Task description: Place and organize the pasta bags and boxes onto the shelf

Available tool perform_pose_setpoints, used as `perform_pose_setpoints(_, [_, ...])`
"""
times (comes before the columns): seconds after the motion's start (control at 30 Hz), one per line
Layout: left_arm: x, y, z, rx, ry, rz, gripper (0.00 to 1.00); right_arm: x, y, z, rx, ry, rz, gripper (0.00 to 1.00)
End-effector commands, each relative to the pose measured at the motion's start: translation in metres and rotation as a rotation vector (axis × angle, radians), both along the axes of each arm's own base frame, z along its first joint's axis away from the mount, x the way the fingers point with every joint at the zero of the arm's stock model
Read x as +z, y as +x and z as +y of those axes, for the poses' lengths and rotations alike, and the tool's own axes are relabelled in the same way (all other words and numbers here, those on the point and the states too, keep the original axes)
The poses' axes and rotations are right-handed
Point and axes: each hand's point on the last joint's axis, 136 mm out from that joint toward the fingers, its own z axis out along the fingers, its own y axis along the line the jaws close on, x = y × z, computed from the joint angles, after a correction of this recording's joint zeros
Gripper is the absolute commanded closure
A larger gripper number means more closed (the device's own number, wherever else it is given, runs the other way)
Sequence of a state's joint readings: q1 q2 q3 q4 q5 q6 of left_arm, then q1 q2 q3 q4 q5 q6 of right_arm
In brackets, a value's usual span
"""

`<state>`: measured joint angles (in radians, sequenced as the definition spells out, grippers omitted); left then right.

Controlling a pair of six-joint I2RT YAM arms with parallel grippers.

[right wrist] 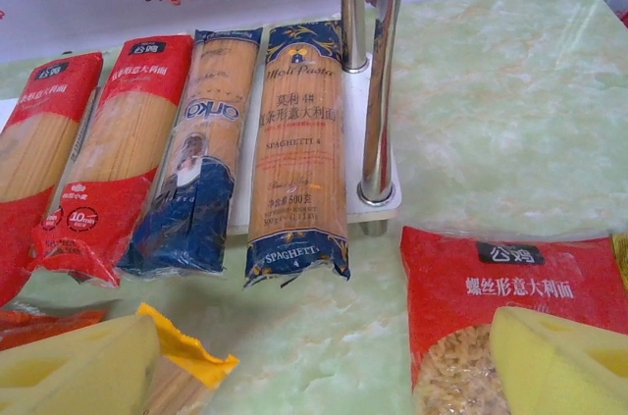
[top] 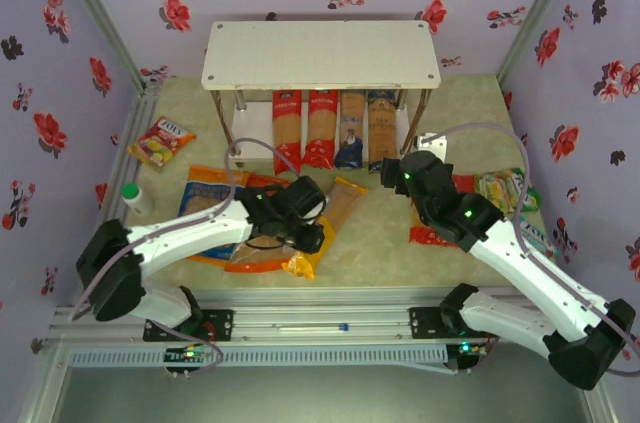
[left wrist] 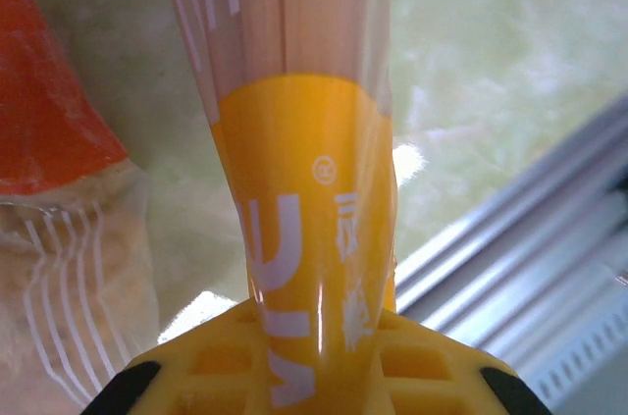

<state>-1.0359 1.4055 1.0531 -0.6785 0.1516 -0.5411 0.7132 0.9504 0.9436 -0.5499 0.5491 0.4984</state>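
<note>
The left claw (top: 312,233) is closed on the yellow spaghetti pack (top: 345,198). In the left wrist view the pack (left wrist: 304,140) runs straight out from between the yellow fingers (left wrist: 422,368), which pinch it near one end. Its other end points toward the shelf (top: 320,53), and I cannot tell if it is lifted from the counter (top: 370,243) or lies on it.

The right claw (right wrist: 314,376) is open. Its two yellow fingers (right wrist: 78,376) stand well apart and hold nothing. It is in front of the right side of the shelf.

On the lower tier four long packs lie side by side, with their near ends over the front edge. From the left they are the first red pack (right wrist: 39,150), the second red pack (right wrist: 113,170), the first dark blue pack (right wrist: 196,180) and the second dark blue pack (right wrist: 299,170), which is just beside the metal posts (right wrist: 368,72).

The red bag (right wrist: 510,287) lies flat on the counter near the right claw. The blue-orange bag (top: 205,193) lies beside the left arm.
</note>
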Motion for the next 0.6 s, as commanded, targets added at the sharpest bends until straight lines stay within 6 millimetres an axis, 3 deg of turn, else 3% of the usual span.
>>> perform_pose_setpoints(0.0, [0.049,-0.014,-0.011,-0.103,-0.187,-0.02,1.0,0.014,0.004,0.004,-0.001,0.043,-0.024,0.12])
perform_pose_setpoints(0.1, [0.067,-0.019,-0.003,-0.109,-0.24,-0.041,1.0,0.014,0.004,0.007,0.006,0.043,-0.02,0.12])
perform_pose_setpoints(0.2, [0.09,-0.009,0.013,-0.045,-0.298,-0.1,1.0,0.013,0.005,0.01,0.016,0.043,-0.016,0.12])
perform_pose_setpoints(0.33, [0.117,0.023,0.048,0.12,-0.323,-0.239,1.0,0.013,0.006,0.016,0.033,0.037,-0.012,0.12])
perform_pose_setpoints(0.47, [0.125,0.061,0.09,0.314,-0.22,-0.401,1.0,0.015,0.006,0.02,0.045,0.027,-0.012,0.12])
perform_pose_setpoints(0.57, [0.134,0.088,0.109,0.42,-0.176,-0.512,1.0,0.016,0.007,0.024,0.052,0.025,-0.013,0.12])
